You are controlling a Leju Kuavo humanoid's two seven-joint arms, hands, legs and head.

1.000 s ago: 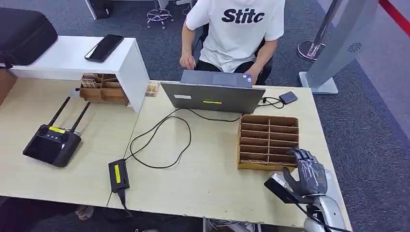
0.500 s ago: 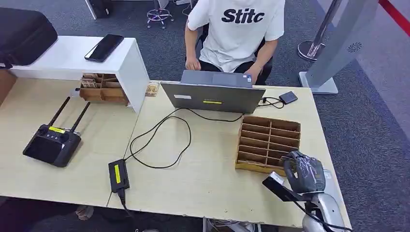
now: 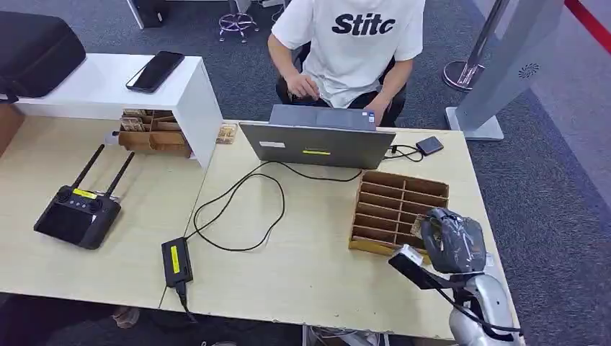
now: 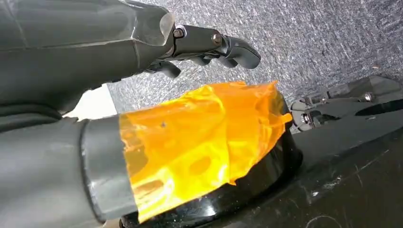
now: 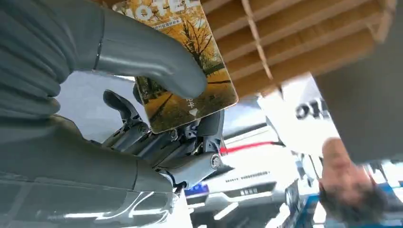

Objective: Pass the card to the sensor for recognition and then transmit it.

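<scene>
the right hand (image 5: 142, 123) grips the card (image 5: 178, 61), the thick grey thumb pressed on its printed face and the darker fingers (image 5: 119, 107) behind it. the card shows yellow autumn trees and part of a word in capitals, and in the right wrist view it sits close against the slats of the cardboard sorter (image 5: 304, 42). in the head view the right hand (image 3: 452, 241) is at the near right corner of the cardboard sorter (image 3: 400, 209), back of the hand up, and the edge of the card shows at the left side of the hand there. the sorter is a flat brown box of long slots lying on the right part of the pale wood bench (image 3: 302, 267).

the left hand (image 4: 95, 71) hangs over grey carpet, its fingers (image 4: 223, 47) curled slightly with nothing in them; i cannot tell whether they count as clenched or released. orange film wraps the part below them.

further out on the bench, a grey laptop (image 3: 317, 144) stands open with a black cable (image 3: 238, 209) looping from it to a power brick (image 3: 176, 261). a black remote controller (image 3: 78, 213) with two antennas lies on the left. a white shelf (image 3: 108, 86) carries a phone (image 3: 155, 71). a person in a white t-shirt (image 3: 353, 43) sits behind the laptop.
</scene>
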